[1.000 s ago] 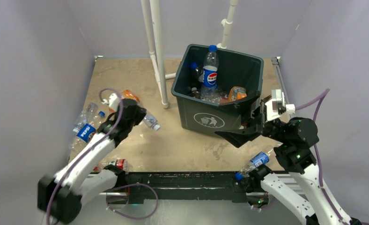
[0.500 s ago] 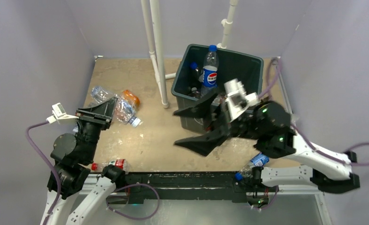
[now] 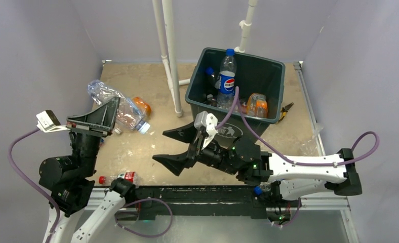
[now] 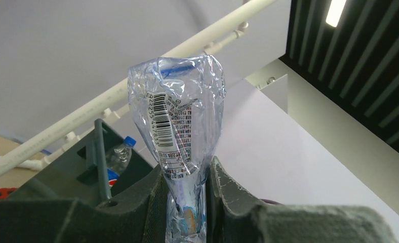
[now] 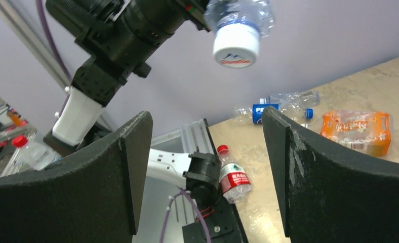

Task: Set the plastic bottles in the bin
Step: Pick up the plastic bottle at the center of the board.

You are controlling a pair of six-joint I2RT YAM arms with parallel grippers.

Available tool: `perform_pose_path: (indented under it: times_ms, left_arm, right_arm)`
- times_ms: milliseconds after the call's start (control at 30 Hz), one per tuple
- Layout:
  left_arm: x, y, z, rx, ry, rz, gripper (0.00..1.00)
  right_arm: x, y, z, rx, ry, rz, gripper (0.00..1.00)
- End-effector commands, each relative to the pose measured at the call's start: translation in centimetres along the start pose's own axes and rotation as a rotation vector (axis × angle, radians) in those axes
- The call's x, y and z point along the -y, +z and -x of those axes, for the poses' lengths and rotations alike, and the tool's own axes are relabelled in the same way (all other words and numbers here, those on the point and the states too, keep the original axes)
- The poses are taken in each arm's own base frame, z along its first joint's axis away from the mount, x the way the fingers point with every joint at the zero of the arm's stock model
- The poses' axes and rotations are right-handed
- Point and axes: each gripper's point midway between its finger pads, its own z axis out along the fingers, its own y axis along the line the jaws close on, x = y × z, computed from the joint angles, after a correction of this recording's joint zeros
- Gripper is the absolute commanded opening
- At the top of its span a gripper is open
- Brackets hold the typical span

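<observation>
Crushed bottle (image 4: 180, 116) pinched in left claw (image 3: 111, 112); right claw (image 3: 161, 147) agape, empty; white pipes (image 3: 169, 55) between it and bin (image 3: 223, 129).

The crushed bottle (image 4: 180, 116) is glossy clear plastic, the bin (image 3: 261, 78) matt.

The bin (image 3: 253, 132) is dark green-grey, with a white trash symbol printed on its front. The Pepsi bottle (image 3: 227, 76) is clear with a blue cap and a blue, red and white label. The orange-labelled bottle (image 3: 257, 105) shows bright orange. The raised crushed bottle (image 3: 117, 104) is clear, its white cap printed in red, with a black barcode on its label. The tabletop (image 3: 136, 76) is mottled tan. The cables (image 3: 10, 154) are purple.
</observation>
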Motion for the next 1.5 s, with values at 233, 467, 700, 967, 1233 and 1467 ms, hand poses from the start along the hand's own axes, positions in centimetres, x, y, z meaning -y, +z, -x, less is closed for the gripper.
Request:
perform_pose_path:
  times_ms: [233,467,700,967,1233,1467]
  left_arm:
    - [3.8,-1.5,1.3,0.021,0.018,-0.145,0.21]
    - [3.8,-1.5,1.2,0.016,0.02,-0.151,0.21]
    - [4.0,-2.1,1.4,0.019,0.025,-0.154,0.21]
    - [3.7,-2.3,1.2,0.008,0.015,-0.152,0.21]
    - [4.0,-2.5,1.1,0.002,0.013,-0.161,0.2]
    - [3.6,-2.6,0.9,-0.011,0.023,-0.149,0.27]
  right_arm:
    - [0.7,1.3,5.7,0.31,0.144,-0.062,0.81]
    - [-1.1,3.8,4.2,0.261,0.16,0.01,0.79]
    - [-1.5,4.8,3.8,0.25,0.171,0.022,0.73]
    - [-1.5,5.7,4.1,0.268,0.174,0.012,0.66]
    - [-1.7,6.8,3.0,0.225,0.171,0.017,0.54]
    - [-1.8,6.7,2.7,0.208,0.164,0.02,0.12]
